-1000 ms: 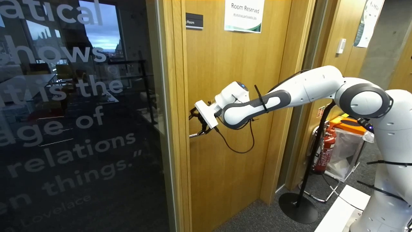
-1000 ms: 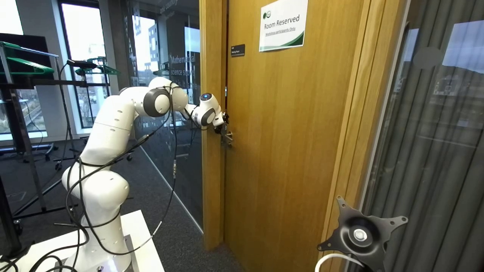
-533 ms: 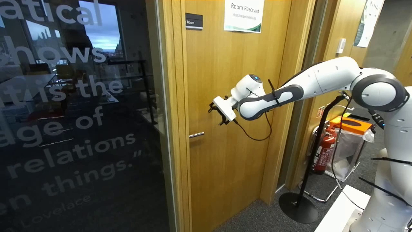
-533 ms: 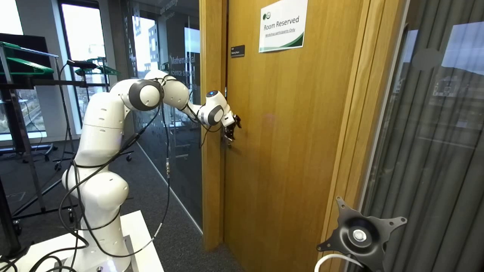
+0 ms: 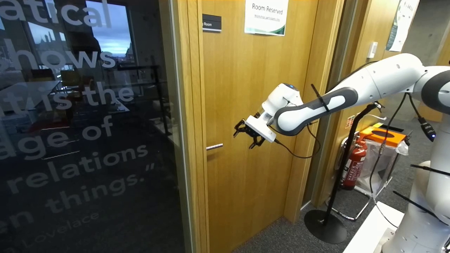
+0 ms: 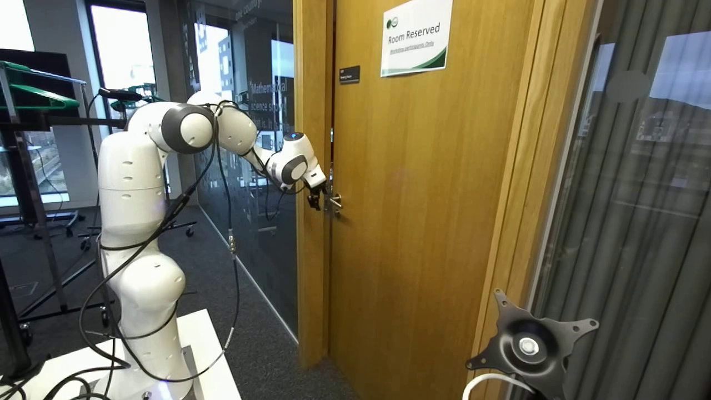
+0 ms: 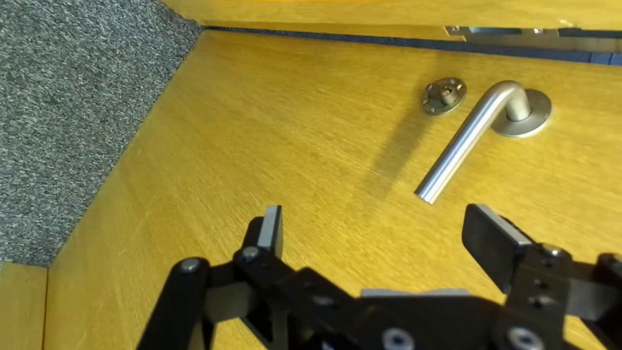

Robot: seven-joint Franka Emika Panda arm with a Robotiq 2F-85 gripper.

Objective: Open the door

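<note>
The door (image 5: 258, 66) is tall light-brown wood and also shows in an exterior view (image 6: 422, 222) and the wrist view (image 7: 272, 146). Its silver lever handle (image 5: 214, 147) shows in both exterior views (image 6: 336, 201) and, slanting down-left, in the wrist view (image 7: 464, 138). A narrow dark gap shows between the door's handle-side edge and the frame. My gripper (image 5: 242, 141) is open and empty, apart from the handle, to its right in an exterior view and to its left in an exterior view (image 6: 319, 200). In the wrist view the handle's tip lies beyond the open fingertips (image 7: 374, 214).
A dark lettered glass panel (image 5: 88, 140) adjoins the door frame (image 5: 195, 140). A black stand (image 5: 325, 225), a fire extinguisher (image 5: 354, 165) and an orange-topped bin (image 5: 381, 137) stand right of the door. A black mounting bracket (image 6: 527, 344) is in the foreground.
One second ago my gripper was at the handle. It has since come away from the handle and drawn back from the door, leaving the handle in full view. The door shows no visible movement.
</note>
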